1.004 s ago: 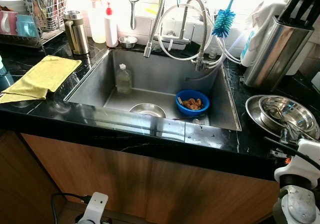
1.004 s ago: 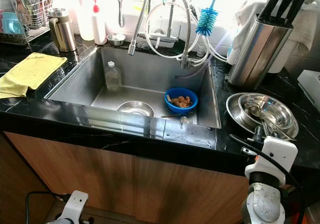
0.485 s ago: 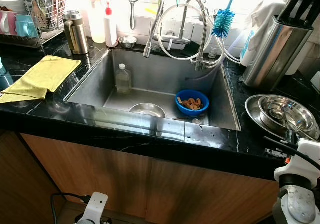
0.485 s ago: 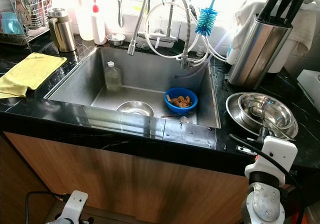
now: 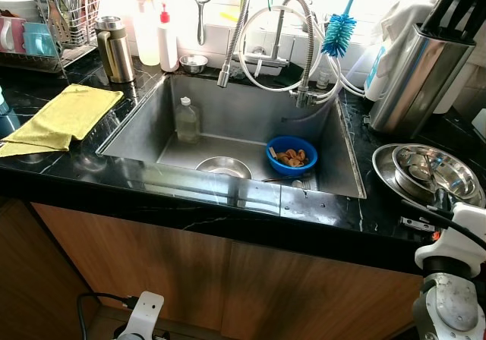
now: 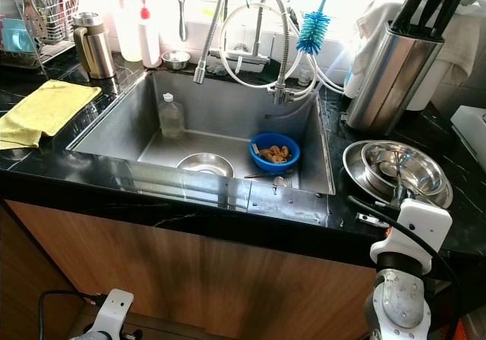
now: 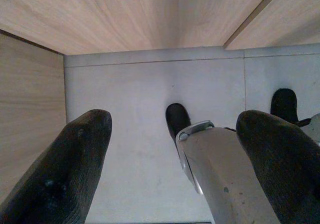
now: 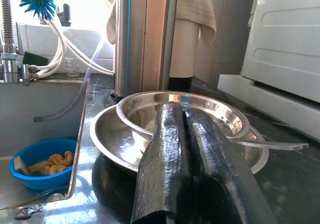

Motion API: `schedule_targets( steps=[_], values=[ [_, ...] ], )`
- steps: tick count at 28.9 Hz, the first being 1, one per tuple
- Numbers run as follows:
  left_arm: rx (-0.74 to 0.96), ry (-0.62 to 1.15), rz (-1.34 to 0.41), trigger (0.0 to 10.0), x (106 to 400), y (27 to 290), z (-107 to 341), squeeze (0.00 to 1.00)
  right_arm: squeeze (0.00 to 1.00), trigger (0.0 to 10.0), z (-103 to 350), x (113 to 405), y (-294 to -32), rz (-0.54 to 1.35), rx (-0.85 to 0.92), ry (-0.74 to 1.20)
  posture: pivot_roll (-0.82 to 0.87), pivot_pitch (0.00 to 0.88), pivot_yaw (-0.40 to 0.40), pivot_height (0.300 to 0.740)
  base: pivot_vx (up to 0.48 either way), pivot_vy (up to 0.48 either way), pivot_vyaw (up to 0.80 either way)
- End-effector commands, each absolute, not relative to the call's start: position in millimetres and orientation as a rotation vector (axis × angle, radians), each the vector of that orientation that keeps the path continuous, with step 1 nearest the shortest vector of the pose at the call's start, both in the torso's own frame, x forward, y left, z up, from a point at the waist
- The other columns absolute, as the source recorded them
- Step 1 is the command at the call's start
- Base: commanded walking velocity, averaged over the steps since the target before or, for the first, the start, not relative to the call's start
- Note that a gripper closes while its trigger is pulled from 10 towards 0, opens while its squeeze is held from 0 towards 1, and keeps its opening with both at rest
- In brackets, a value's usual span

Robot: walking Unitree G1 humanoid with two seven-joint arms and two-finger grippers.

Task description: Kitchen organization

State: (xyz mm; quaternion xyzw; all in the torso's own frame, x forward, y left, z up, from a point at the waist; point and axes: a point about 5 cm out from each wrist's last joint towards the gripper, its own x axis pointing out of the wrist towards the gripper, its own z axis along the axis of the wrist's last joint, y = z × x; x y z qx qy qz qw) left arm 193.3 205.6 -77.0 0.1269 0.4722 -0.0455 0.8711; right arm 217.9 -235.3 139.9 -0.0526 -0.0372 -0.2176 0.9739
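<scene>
1. Nearest to us, our left gripper [image 7: 172, 164] hangs idle below the counter by the wooden cabinet, fingers spread wide and holding nothing.
2. Our right gripper [image 8: 192, 149] is up at counter height on the right, its two black fingers [image 8: 167, 154] pressed together and empty, pointing at the stacked steel bowls [image 6: 399, 169].
3. Those bowls sit nested on the black counter [image 5: 319, 218] just right of the sink [image 5: 342, 154], with a utensil [image 8: 272, 145] lying across their rims. We judge them the likely things to tidy.
4. To take a bowl well, we should part the fingers before going further and straddle the near rim, one finger inside, one outside. The steel looks slick, so a firm pinch matters.
5. We should mind the loose utensil, which may slide off when the bowl is lifted.
6. In the sink lie a blue bowl [image 5: 292, 155] with scraps, a steel bowl [image 5: 224, 167] and a bottle [image 5: 187, 120].
7. Behind the stacked bowls stands the knife holder [image 6: 391, 74]; we should lift clear of it.
</scene>
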Motion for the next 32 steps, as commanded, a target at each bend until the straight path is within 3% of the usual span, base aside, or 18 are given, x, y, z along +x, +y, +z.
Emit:
schedule_targets(
  steps=[1,2,16,22,32],
  values=[
    [0.273,0.978,-0.103,10.0,195.7,203.0,-76.2,0.0,0.0,1.8,149.2,219.5,-237.2,-0.44,-0.112,-0.111,0.11,0.0,-0.121,0.736,0.0,0.0,0.0],
    [0.271,0.977,-0.102,10.0,195.8,202.9,-76.2,0.0,0.0,10.0,152.0,219.9,-237.2,-0.442,-0.115,-0.126,0.11,0.0,-0.121,0.736,0.0,0.0,0.0],
    [0.266,0.969,-0.097,10.0,196.3,201.6,-76.0,0.0,0.0,10.0,169.2,226.9,-231.5,-0.403,-0.134,-0.217,0.11,0.0,-0.124,0.736,0.0,0.0,0.0],
    [0.266,0.963,-0.091,10.0,197.0,200.9,-75.7,0.0,0.0,10.0,167.1,248.6,-198.7,-0.065,-0.084,-0.192,0.12,0.0,-0.128,0.736,0.0,0.0,0.0],
    [0.267,0.961,-0.087,10.0,195.8,200.4,-76.4,0.0,0.0,10.0,173.0,271.7,-189.5,0.089,-0.045,-0.198,0.12,0.0,-0.129,0.736,0.0,0.0,0.0]
  ],
)
